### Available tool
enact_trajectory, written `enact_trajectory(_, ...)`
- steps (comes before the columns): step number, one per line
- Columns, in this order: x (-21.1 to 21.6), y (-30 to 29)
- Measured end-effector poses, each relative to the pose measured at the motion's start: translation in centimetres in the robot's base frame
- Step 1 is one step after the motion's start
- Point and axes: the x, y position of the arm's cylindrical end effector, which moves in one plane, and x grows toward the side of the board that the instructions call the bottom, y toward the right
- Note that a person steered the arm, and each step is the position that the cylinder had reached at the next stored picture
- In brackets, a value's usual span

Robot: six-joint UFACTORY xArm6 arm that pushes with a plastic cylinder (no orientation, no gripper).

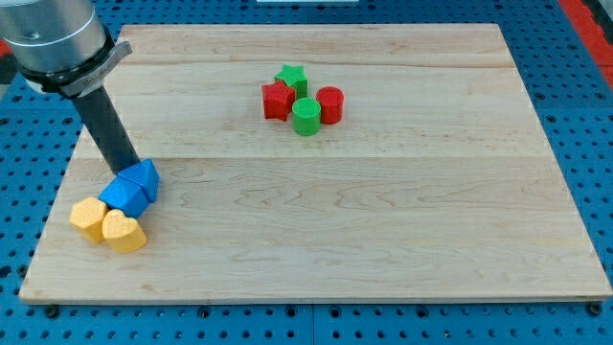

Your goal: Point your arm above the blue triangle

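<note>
The blue triangle lies near the board's left edge, touching a second blue block at its lower left. My tip sits just at the triangle's upper left edge, touching or nearly touching it. The dark rod rises from there up to the view's top left.
Two yellow blocks lie below the blue pair: a hexagon-like one and a heart-shaped one. At the board's top middle is a cluster: a green star, a red block, a green cylinder and a red cylinder. The wooden board rests on a blue perforated table.
</note>
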Motion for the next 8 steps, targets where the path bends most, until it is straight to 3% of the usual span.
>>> enact_trajectory(6, -0.9, -0.1)
enact_trajectory(8, -3.1, -0.1)
